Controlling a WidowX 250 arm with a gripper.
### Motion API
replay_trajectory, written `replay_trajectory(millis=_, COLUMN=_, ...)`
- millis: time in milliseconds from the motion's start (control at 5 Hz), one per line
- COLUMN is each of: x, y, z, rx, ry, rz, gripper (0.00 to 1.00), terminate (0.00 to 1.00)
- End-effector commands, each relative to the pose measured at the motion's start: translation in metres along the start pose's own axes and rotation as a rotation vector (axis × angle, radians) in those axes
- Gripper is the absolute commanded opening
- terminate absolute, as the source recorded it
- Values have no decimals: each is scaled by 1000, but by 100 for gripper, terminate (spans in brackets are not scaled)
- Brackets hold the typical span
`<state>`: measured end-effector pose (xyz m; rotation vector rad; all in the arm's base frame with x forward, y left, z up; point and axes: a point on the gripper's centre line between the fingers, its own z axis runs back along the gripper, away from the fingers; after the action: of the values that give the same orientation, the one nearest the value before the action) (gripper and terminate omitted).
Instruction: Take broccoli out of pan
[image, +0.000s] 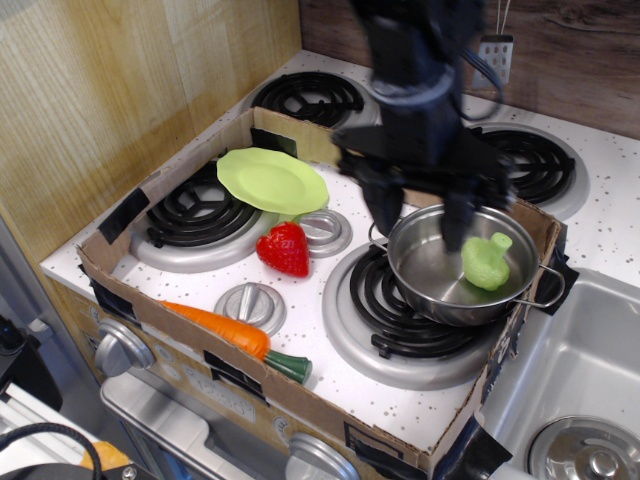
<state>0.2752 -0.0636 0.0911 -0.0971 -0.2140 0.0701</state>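
The light green broccoli (487, 262) lies in the right part of the shiny steel pan (430, 272), which sits on the front right burner. My black gripper (420, 222) hangs over the pan's left and back rim, fingers spread open and pointing down, empty. One finger (455, 222) is just left of the broccoli, the other (385, 212) is outside the pan's left rim. The arm rises out of the top of the view.
A cardboard wall (200, 355) rings the stove top. A lime-green plate (272, 181), a red strawberry (286, 249) and an orange carrot (225, 330) lie left of the pan. A sink (580, 400) is at the right. Utensils hang on the back wall.
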Motion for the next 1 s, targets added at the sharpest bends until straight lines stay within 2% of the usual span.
replay_trajectory(millis=0, x=30, y=-25, z=6, rx=-19, ry=-15, rz=-6, gripper=100, terminate=0)
replay_trajectory(millis=200, x=45, y=-27, z=14, rx=-4, ry=15, rz=-19, gripper=0, terminate=0)
replay_trajectory(millis=400, x=57, y=-30, z=18, rx=13, ry=17, rz=-35, gripper=100, terminate=0)
replay_trajectory(millis=800, x=68, y=-41, z=14, rx=-8, ry=7, rz=-20, gripper=100, terminate=0)
